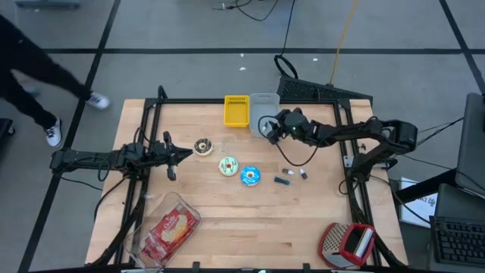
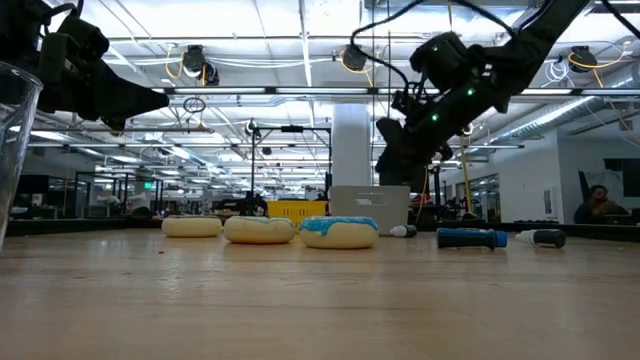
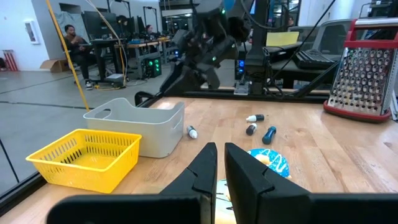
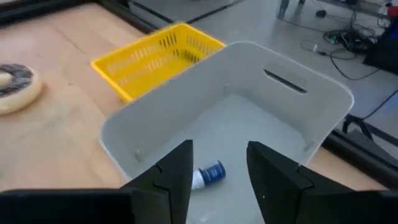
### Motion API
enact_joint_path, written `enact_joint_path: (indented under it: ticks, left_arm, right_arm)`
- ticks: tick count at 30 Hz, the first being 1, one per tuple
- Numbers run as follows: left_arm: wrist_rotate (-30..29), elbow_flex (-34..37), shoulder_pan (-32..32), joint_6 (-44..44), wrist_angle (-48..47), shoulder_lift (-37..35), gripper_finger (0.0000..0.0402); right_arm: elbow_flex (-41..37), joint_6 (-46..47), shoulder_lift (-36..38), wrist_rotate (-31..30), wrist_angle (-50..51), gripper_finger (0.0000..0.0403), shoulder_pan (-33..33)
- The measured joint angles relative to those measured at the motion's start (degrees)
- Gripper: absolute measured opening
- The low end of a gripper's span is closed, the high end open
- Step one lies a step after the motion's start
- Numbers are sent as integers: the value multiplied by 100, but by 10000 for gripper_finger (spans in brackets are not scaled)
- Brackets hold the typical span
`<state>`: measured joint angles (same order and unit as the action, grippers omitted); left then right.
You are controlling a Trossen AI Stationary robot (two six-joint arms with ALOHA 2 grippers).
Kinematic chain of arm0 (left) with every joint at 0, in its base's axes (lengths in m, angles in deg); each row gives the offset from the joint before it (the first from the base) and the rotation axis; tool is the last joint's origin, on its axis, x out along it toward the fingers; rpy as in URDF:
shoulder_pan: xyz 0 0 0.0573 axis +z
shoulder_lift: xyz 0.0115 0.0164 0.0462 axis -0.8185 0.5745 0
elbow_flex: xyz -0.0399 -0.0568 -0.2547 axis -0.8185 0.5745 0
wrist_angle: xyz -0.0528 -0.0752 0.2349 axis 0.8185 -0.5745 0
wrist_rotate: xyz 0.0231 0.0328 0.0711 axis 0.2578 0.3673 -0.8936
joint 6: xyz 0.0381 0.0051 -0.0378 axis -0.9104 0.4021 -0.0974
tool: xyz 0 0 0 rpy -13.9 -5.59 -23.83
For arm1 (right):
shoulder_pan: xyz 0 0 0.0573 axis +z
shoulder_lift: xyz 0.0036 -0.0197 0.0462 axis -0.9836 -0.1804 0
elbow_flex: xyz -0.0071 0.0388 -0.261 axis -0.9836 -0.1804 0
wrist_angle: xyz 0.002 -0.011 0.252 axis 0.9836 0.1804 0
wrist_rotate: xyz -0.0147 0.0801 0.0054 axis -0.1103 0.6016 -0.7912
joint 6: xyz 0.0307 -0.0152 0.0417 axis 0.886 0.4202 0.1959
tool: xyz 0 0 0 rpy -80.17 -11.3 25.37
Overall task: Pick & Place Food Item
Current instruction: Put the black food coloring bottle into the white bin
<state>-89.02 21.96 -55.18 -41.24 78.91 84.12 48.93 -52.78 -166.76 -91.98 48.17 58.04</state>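
Observation:
Three doughnuts lie flat on the wooden table: a chocolate-topped one (image 1: 202, 146), a pale green-iced one and a blue-iced one (image 1: 251, 176). A grey bin (image 1: 264, 110) stands at the far edge, and a small blue-and-white tube (image 4: 208, 175) lies on its floor. My right gripper (image 4: 219, 168) hovers open over the bin's near wall (image 4: 155, 134), with nothing between its fingers; it also shows in the high view (image 1: 266, 127). My left gripper (image 3: 220, 158) is shut, level and holding nothing at the table's left (image 1: 176, 155), short of the chocolate doughnut.
A yellow mesh basket (image 1: 236, 111) stands beside the bin on its left. Three small tubes (image 1: 292, 176) lie right of the blue doughnut. A clear tub holding a red food (image 1: 168, 227) packet sits near left, a metal grater (image 1: 348, 243) near right. A person's legs (image 1: 45, 98) are beyond the table's left.

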Motion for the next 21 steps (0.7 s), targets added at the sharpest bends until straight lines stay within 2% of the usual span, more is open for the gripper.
enact_joint_path:
  ticks: [9, 13, 16, 21]
  left_arm:
    - [0, 0, 0, 1, 0, -1, 31]
    - [0, 0, 1, 0, 0, -1, 31]
    - [0, 0, 0, 0, 0, 0, 31]
    - [0, 0, 1, 0, 0, -1, 31]
  right_arm:
    - [-2, -384, 811, 8, 500, 144, 491]
    - [-2, -511, 1360, 17, 1617, 142, 824]
    - [-2, -66, 1779, 28, 2659, 140, 1140]
    - [-2, 856, 2321, 600, 4204, 139, 1715]
